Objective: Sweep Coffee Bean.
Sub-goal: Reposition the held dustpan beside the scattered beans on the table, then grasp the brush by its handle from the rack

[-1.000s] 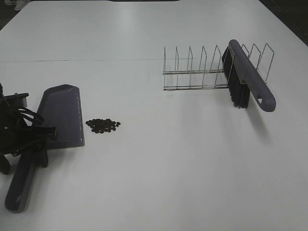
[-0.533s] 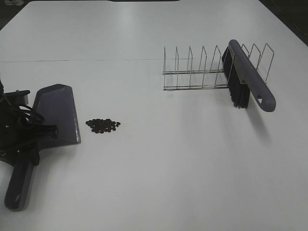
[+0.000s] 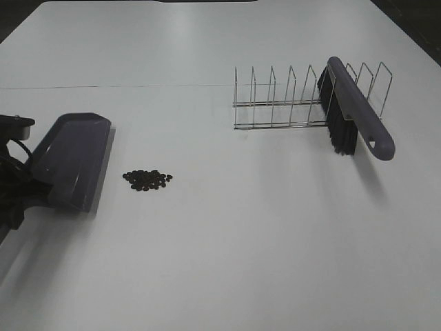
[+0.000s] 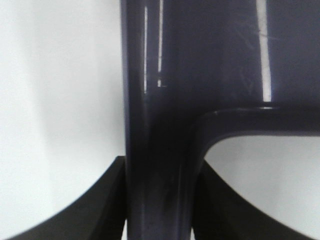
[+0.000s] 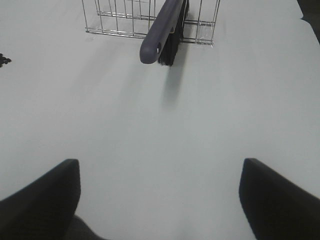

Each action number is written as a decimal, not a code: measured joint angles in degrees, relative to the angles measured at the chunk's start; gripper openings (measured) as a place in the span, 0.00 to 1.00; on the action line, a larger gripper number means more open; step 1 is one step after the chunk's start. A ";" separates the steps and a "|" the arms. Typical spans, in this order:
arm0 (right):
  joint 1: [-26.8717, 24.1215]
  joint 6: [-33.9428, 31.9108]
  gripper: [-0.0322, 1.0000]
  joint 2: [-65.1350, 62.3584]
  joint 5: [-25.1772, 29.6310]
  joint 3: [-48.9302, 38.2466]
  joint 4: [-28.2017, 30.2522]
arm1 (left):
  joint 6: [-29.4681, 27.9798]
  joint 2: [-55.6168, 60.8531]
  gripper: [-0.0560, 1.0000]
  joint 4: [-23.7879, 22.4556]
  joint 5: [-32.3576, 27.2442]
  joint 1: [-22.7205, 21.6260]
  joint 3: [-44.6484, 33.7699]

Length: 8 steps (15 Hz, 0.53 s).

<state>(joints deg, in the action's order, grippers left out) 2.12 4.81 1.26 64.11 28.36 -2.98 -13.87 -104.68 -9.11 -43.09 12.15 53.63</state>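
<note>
Many coffee beans (image 3: 147, 180) lie right of the dustpan (image 3: 69, 162), held at its handle by the left tool (image 4: 160, 200). The right tool (image 5: 160, 200) is wide.

- White worktop (image 3: 262, 227) is carrying everything; a thin dark line (image 3: 124, 86) is running across its far part.
- Wire rack (image 3: 289, 105) is standing upright on the right half, its row of tall dividers running left to right.
- Purple brush (image 3: 355, 110) is leaning through the rack's right end, black bristles (image 3: 340, 131) pointing down, its handle end with the hanging hole sticking out past the rack on the near side.
- Purple dustpan (image 3: 69, 162) is sitting tilted at the left edge, wide lip facing right; lip contact with the worktop is not resolving.
</note>
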 joint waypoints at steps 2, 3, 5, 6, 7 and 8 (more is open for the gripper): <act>0.00 -0.92 0.76 7.96 0.29 4.18 0.00 | 0.17 4.24 0.37 -2.92 -1.20 0.00 0.00; 0.00 -1.09 0.76 12.15 0.29 6.30 0.00 | 0.29 4.93 0.37 -3.21 -1.38 0.00 0.00; 0.00 -2.75 0.76 22.23 0.34 12.26 0.00 | 0.86 5.04 0.37 -3.21 -3.04 0.00 0.00; 0.00 -3.32 0.76 27.16 0.34 15.30 0.00 | 0.97 5.04 0.37 -3.21 -3.84 0.00 0.00; 0.00 -3.55 0.76 29.91 0.34 16.67 0.00 | 0.97 5.04 0.37 -3.21 -4.18 0.00 0.00; 0.00 -3.84 0.76 35.47 0.46 20.11 0.00 | 1.03 5.04 0.37 -3.21 -4.47 0.00 0.00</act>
<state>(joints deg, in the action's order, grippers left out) 2.12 0.97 36.73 64.57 48.47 -2.98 -12.83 -99.64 -12.32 -47.56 12.15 53.63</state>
